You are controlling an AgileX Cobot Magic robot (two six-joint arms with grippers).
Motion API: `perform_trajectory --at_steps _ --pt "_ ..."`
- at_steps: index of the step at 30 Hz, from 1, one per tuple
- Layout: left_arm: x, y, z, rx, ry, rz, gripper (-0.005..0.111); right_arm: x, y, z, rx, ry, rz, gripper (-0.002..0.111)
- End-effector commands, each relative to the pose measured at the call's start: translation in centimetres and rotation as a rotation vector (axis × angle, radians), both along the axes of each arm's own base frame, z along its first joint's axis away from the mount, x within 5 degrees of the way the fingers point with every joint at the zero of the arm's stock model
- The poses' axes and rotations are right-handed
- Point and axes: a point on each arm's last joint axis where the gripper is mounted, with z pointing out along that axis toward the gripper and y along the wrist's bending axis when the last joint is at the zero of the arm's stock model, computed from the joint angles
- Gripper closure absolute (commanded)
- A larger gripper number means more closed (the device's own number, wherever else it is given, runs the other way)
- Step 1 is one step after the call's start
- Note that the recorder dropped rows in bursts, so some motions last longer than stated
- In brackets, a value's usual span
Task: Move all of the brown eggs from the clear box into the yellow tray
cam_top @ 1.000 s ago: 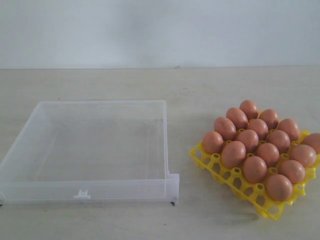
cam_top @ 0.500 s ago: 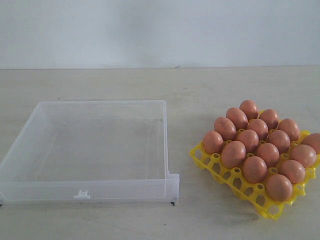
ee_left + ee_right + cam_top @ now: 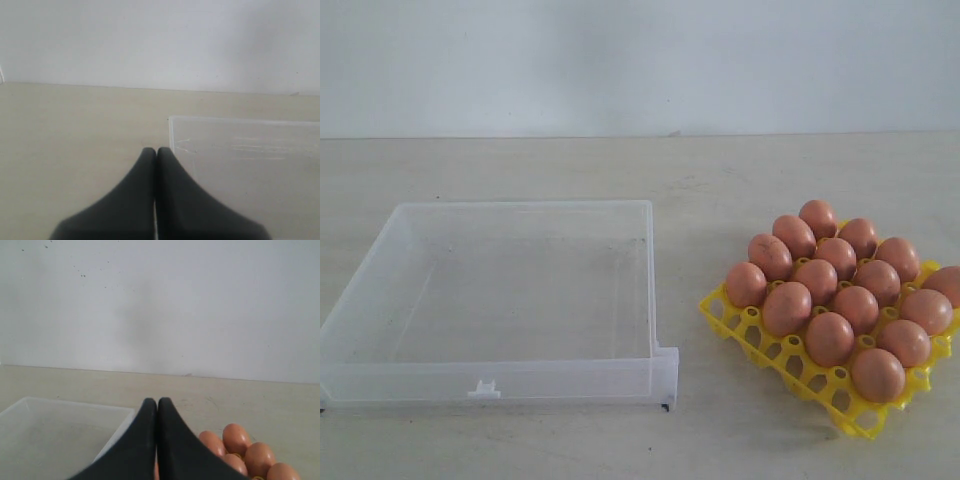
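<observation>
All the eggs [image 3: 836, 257] in view sit in the cups of the tray [image 3: 740, 325], packed in tight rows on the right of the table [image 3: 700, 170]. The box [image 3: 500, 382] lies to its left, apart from it, its floor bare. My left gripper [image 3: 156, 150] is closed, tips pressed together on nothing, pointing beside a box corner. My right gripper [image 3: 157, 400] is likewise closed and empty, with box and eggs to either side.
</observation>
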Motion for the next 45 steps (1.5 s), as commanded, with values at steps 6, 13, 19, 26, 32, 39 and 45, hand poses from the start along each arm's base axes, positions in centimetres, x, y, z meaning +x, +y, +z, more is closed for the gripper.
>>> perform_trajectory --at_steps 6,13,19,26,32,39,45 --pt "0.0 0.0 -0.1 0.002 0.006 0.001 0.111 -0.5 0.0 0.0 0.010 -0.019 0.023 0.108" --pt "0.0 0.0 -0.1 0.002 0.006 0.001 0.111 -1.5 -0.2 0.5 0.025 -0.081 0.042 0.108" --pt "0.0 0.0 -0.1 0.002 0.006 0.001 0.111 -1.6 -0.2 -0.6 0.022 -0.065 0.042 0.108" --pt "0.0 0.0 -0.1 0.002 0.006 0.001 0.111 -2.4 -0.5 -4.5 0.022 -0.042 0.043 0.108" --pt "0.0 0.0 -0.1 0.002 0.006 0.001 0.111 -2.9 -0.5 -5.6 0.026 -0.056 0.067 0.108" --pt "0.0 0.0 -0.1 0.002 0.006 0.001 0.111 -2.8 -0.5 -5.7 0.027 -0.053 0.059 0.108" --pt "0.0 0.0 -0.1 0.002 0.006 0.001 0.111 -2.8 -0.5 -5.7 0.027 -0.053 0.058 0.108"
